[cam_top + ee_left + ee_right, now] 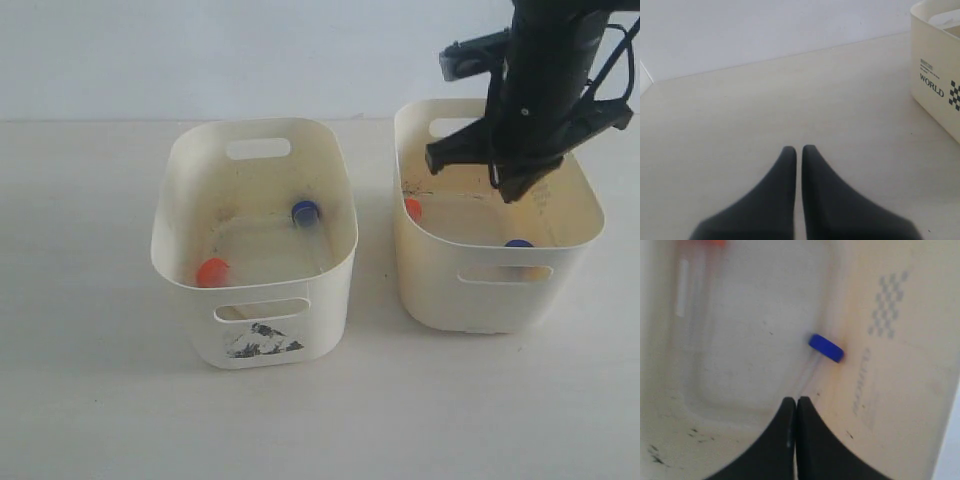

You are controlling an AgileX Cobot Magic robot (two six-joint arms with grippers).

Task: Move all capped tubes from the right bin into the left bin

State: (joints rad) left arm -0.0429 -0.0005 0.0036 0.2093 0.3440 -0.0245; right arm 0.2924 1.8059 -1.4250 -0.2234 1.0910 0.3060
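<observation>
**binfan:** Capped tubes (212, 272) update: two lie in the left bin (185, 190) (orange cap at 7 o'clock, blue at 1) and two remain in the right bin (440, 285). Why is the right tool (796, 399) hanging over that one with its jaws pressed together, pinching nothing?

**deskrat:** My guess is it's lining up on the blue-capped tube (826, 348), which is tucked against the wall at 6 o'clock with its clear body pointing at the tips. It'd have to spread before grabbing. The orange-capped tube (413, 209) sits by the 9 o'clock wall. The left tool (798, 148) is pressed together too, over bare desk (740, 110), probably just keeping out of the way.

**binfan:** Any writing?

**deskrat:** The bin side in the left wrist view has a WORLD print (931, 92) beside a checker pattern; the line above it is too small to read. The left bin's front sticker (262, 340) is a black-and-white mountain shape with no words I can read. A faint checker patch (890, 302) shows through the right bin's wall.
</observation>
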